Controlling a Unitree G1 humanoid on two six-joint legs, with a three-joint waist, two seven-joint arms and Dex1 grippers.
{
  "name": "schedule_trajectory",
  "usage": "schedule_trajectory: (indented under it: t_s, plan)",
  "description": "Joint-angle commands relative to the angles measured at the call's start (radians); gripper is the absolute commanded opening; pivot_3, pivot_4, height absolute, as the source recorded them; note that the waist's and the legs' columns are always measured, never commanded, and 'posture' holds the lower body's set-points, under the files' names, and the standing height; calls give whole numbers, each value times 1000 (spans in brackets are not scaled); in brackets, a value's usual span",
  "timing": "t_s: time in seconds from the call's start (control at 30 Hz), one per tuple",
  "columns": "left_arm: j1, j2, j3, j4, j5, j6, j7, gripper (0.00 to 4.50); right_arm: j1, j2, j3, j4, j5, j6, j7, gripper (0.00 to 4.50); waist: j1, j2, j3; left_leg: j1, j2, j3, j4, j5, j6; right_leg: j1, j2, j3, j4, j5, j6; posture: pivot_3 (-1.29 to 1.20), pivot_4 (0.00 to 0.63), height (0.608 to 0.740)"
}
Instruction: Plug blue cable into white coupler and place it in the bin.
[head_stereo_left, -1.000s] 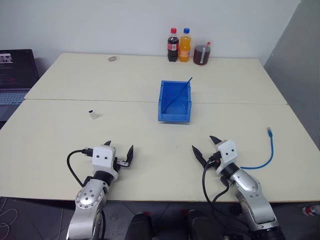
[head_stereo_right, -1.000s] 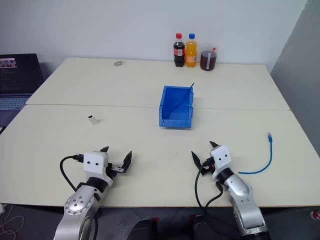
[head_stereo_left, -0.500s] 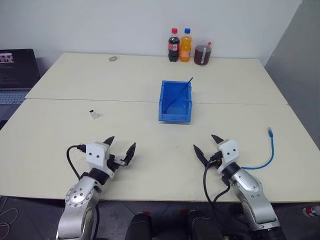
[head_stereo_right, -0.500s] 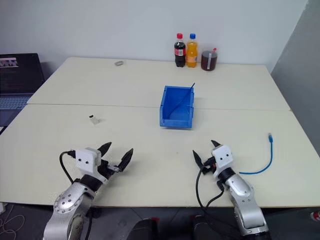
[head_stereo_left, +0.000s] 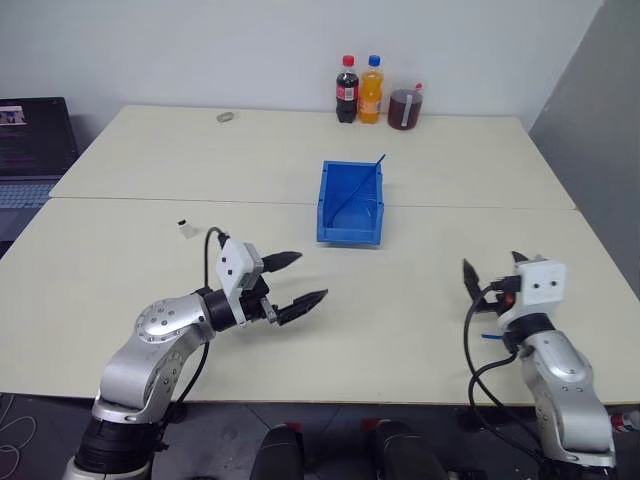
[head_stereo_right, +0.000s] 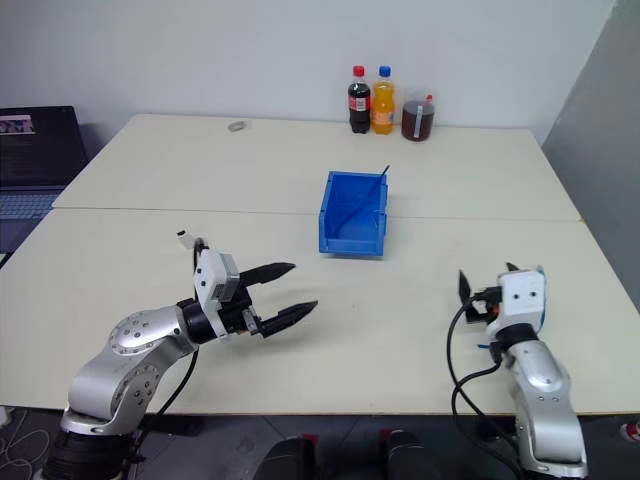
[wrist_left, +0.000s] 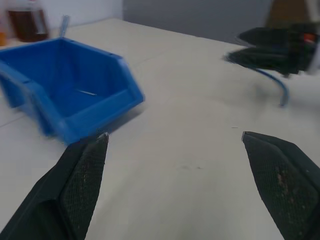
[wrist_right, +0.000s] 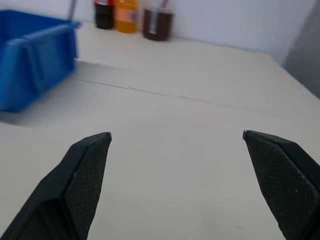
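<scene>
The blue bin (head_stereo_left: 348, 237) stands open-topped in the middle of the table, and it appears in the left wrist view (wrist_left: 90, 112) too. The white coupler (head_stereo_left: 184, 228) stands alone on the table at the left, behind my left arm. Most of the blue cable is hidden behind my right arm; a curved stretch of it (wrist_left: 280, 91) lies on the table under that hand. My left gripper (head_stereo_left: 309, 278) hovers open and empty, pointing right, in front of the bin. Raised at the right, my right gripper (head_stereo_left: 490, 262) is also open and empty.
Two bottles (head_stereo_left: 358, 90) and a jar of dark liquid (head_stereo_left: 404, 108) stand at the table's far edge. A laptop (head_stereo_left: 30, 150) sits at the far left. A small grey thing (head_stereo_left: 226, 117) lies at the back. A thin stick (head_stereo_left: 366, 182) leans inside the bin.
My left arm has swung up and to the right, its gripper now pointing across the table. The right arm has shifted right and risen, covering most of the blue cable.
</scene>
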Motion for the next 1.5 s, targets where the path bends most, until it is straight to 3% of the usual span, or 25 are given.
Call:
schedule_trajectory:
  t_s: [0.03,0.2,0.47,0.77,1.07,1.13,1.37,1.5]
  plan:
    - [-46,25,-36,19,-15,-3,-95,4500,-13,-35,-74,-80,-7,157,-54,4478,-4,0,0,0,0,0,0,0,0,0,0,0,0,0,0,0,150,740]
    - [-124,19,-124,88,35,-44,-191,4500,-108,-122,-180,55,1,364,-86,4478,-6,0,0,0,0,0,1,0,0,0,0,1,0,0,0,0,150,740]
    - [-147,6,-134,103,55,-60,-211,4500,-156,-163,-225,233,49,463,-39,4478,-14,1,0,0,0,1,0,0,1,0,1,2,0,-1,-2,0,150,740]
    - [-138,14,-125,109,67,-73,-216,4500,-173,-148,-249,239,113,555,-28,2666,-19,0,0,0,0,-1,0,0,1,1,0,1,0,-1,-1,0,150,740]
    - [-131,17,-121,115,75,-79,-214,4500,-192,-173,-259,259,147,539,-14,430,-15,0,-1,0,-1,-1,1,0,1,1,0,0,0,-1,0,0,150,740]
    - [-125,22,-116,122,78,-81,-213,4500,-183,-226,-224,256,153,516,55,27,-15,0,-1,0,-1,-1,0,0,1,1,0,0,0,-1,0,0,150,740]
    - [-83,72,-83,186,117,-104,-206,4500,-164,-508,-39,171,238,420,492,27,-28,1,0,0,0,0,0,0,1,0,1,1,-1,-1,0,0,150,740]
    - [-45,108,-30,265,156,-168,-189,4500,-214,-638,167,65,226,322,712,27,-42,3,2,1,0,-2,-1,0,1,0,2,1,0,-1,-1,0,150,740]
